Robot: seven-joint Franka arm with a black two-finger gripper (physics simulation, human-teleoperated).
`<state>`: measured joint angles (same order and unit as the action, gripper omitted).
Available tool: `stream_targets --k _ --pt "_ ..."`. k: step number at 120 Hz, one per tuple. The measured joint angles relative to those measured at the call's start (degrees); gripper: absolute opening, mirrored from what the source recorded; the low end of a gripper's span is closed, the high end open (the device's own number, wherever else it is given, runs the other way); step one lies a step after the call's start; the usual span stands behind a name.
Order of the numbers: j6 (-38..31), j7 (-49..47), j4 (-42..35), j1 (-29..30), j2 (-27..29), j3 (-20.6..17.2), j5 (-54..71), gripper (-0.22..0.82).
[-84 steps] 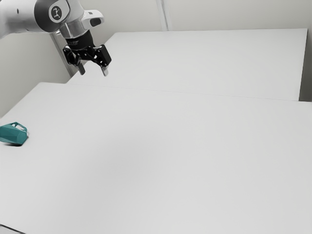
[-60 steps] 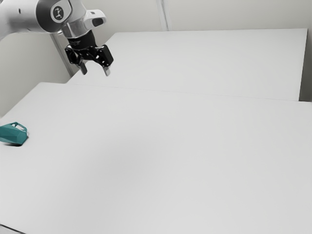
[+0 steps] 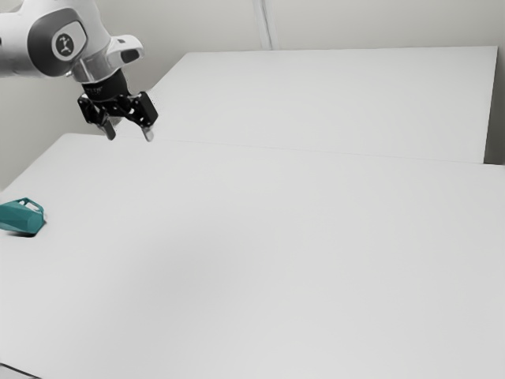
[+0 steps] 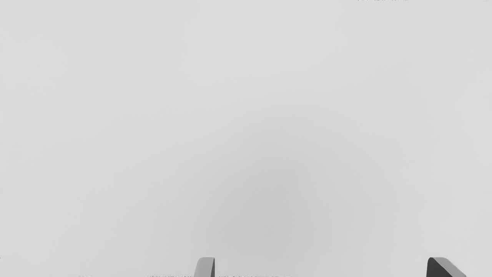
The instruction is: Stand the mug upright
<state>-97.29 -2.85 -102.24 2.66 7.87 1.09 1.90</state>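
At the exterior view's left edge a teal mug (image 3: 22, 216) lies on its side on the white table (image 3: 260, 260), its handle upward and part of it cut off by the picture's edge. My gripper (image 3: 129, 136) hangs in the air at the upper left of the exterior view, above and apart from the mug. In the wrist view the gripper (image 4: 321, 265) has its two fingertips wide apart, nothing between them but pale table surface below.
A second white surface (image 3: 339, 99) adjoins the table's far side, with pale walls behind it. A dark thin edge (image 3: 20, 371) crosses the exterior view's lower left corner.
The arm and gripper have shifted toward the exterior view's left and somewhat lower, after a slight drift rightward between the two earlier pictures. The mug lies as before.
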Motion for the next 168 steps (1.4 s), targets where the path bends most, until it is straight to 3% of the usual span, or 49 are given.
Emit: stream_targets --k 16,41,73,119,168 --pt "-2.33 -0.14 -4.45 5.35 0.32 0.24 0.26 0.60" --pt "-4.85 2.06 -5.44 13.80 -3.46 0.40 -2.68 0.60" --pt "-7.68 19.77 -2.24 28.41 -10.04 0.40 -10.25 0.60" --pt "-9.07 50.83 11.48 41.18 -25.12 0.39 -18.35 0.60" --pt "-5.49 69.22 27.51 48.63 -40.81 0.40 -22.44 0.60"
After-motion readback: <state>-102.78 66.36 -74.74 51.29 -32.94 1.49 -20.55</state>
